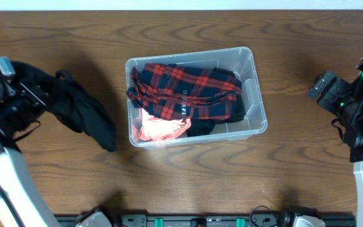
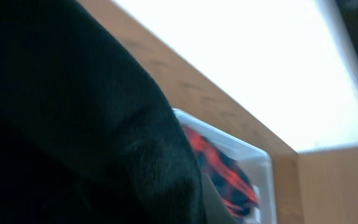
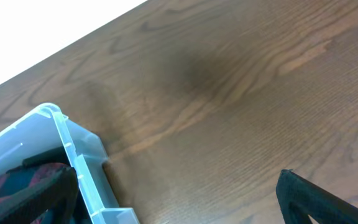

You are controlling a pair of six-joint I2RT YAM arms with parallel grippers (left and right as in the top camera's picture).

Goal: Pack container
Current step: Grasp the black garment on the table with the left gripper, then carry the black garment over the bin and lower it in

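Container [image 1: 255, 120], overhead view: sat at frame centre on the table [image 1: 188, 183], long axis running left to right, open top up. A plaid shirt [image 1: 188, 88] already lay heaped inside, reaching to about rim height. Left gripper [image 1: 43, 94] was at the left edge, clamped on a black garment [image 1: 84, 116] that trailed toward the container's left short wall, near it but not touching. So the container lay to frame right of that hand. Right gripper [image 1: 323, 88] was parked at the right edge.

Left wrist view: black garment [image 2: 61, 124] filled most of the frame and hid the fingers; a container corner [image 2: 257, 158] showed at lower right.

Right wrist view: right gripper [image 3: 179, 205] had its jaws wide apart, with bare wood and part of the container showing between them. A container corner [image 3: 73, 143] sat lower left, with open table elsewhere.
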